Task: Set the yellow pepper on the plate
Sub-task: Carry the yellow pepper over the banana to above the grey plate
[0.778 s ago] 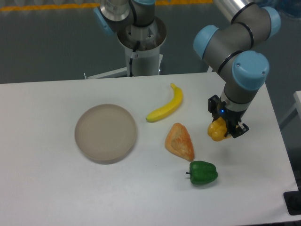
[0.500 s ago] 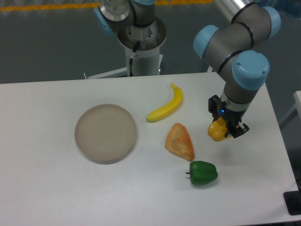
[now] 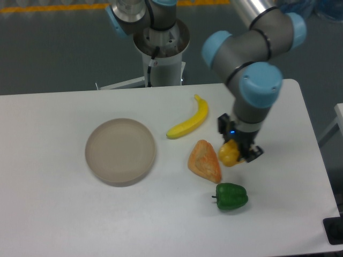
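A white table (image 3: 64, 214) fills most of the view, and behind it there is a dark grey floor (image 3: 53, 48). A yellow line (image 3: 53, 7) runs along the floor at the top edge.

On the table a long curved yellow banana (image 3: 189, 122) lies near the middle, one end pointing up and to the right. Just below it, apart from it, lies an orange-tan pastry (image 3: 204, 160) in the shape of a wedge. Its narrow end points down and to the right. A green pepper (image 3: 231, 196) lies below the pastry, close to that narrow end but not touching it. Its short dark stem points to the left.
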